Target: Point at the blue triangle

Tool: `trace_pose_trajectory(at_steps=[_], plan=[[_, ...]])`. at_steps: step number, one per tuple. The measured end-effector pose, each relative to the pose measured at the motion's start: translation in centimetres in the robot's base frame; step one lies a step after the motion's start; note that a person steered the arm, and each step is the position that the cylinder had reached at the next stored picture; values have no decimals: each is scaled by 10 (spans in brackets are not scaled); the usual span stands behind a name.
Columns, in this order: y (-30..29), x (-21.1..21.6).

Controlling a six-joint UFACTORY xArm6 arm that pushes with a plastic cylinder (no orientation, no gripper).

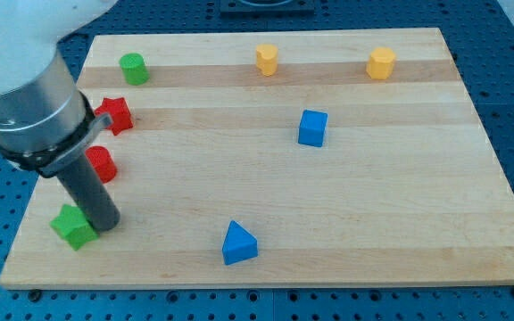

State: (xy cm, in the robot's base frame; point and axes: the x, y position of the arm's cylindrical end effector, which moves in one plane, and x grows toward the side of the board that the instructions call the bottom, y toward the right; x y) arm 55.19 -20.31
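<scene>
- Your blue triangle (239, 242) lies near the view's bottom edge of the wooden board (391, 214), a little left of the middle, with bare wood all round it.
- You have no fingers on this arm, so nothing opens or closes; the arm (25, 80) ends in a dark rod, and my tip (105, 226) rests on the board at the view's lower left, well apart from the blue triangle and to its left.
- My tip sits just beside the green block (72, 226), at its right edge; you cannot tell whether they touch.
- Above it you see a red cylinder (102, 163), partly behind the rod, and a red star-like block (114, 115) higher up.
- A green cylinder (133, 68) stands at the view's upper left.
- A blue cube (312, 127) sits right of the middle, up and right of the triangle.
- Two yellow blocks stand along the view's top: one (267, 59) near the middle, the other (381, 63) further right.
</scene>
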Motion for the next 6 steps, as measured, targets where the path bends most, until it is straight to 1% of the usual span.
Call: trace_pose_trajectory(at_steps=[3,4,5,6], plan=[[20,-3],[27,6],[27,29],[64,59]])
